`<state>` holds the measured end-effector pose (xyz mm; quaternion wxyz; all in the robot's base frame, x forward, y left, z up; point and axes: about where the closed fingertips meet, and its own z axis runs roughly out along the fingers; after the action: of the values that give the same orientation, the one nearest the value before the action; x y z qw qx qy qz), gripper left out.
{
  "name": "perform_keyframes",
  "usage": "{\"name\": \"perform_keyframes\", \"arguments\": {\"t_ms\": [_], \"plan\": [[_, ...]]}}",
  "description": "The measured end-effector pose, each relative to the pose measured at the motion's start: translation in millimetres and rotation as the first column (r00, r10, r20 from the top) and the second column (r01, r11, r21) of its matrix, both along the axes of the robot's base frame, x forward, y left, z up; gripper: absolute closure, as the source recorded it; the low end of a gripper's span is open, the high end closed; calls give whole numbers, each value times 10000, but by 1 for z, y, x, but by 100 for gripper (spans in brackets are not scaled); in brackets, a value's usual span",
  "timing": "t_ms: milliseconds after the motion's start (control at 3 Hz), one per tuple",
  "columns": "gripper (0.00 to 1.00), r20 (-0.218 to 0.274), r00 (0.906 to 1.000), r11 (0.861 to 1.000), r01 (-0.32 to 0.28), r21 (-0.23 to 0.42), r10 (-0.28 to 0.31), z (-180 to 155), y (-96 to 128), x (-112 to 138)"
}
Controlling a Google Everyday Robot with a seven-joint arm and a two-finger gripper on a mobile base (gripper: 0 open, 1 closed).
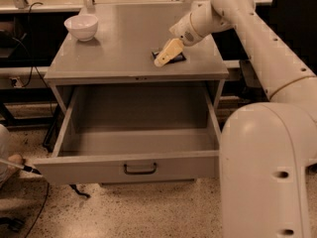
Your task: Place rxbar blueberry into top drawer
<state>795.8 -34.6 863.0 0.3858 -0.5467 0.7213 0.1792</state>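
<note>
One gripper (166, 55) is low on the cabinet top (124, 41), right over the rxbar blueberry (181, 58), which lies flat at four o'clock from the white bowl (81, 26). Whether the gripper is spread or pinching, I cannot tell. The top drawer (138, 168), at six o'clock, already stands open. I judge that lifting and dropping remain. No writing is readable.

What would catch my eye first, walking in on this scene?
The big white robot arm on the right, reaching across with its gripper down over the dark rxbar blueberry near the cabinet top's front right. Below, the top drawer stands pulled wide open. A white bowl sits at the back left corner.
</note>
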Motion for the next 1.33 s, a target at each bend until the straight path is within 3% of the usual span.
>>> {"name": "perform_keyframes", "arguments": {"t_ms": [667,1333], "plan": [[0,-738,9973,9959,-100,-899,34,-28,-3,4],[46,-1047,9912,9902,682,-1216,-812,-39,-35,14]]}}
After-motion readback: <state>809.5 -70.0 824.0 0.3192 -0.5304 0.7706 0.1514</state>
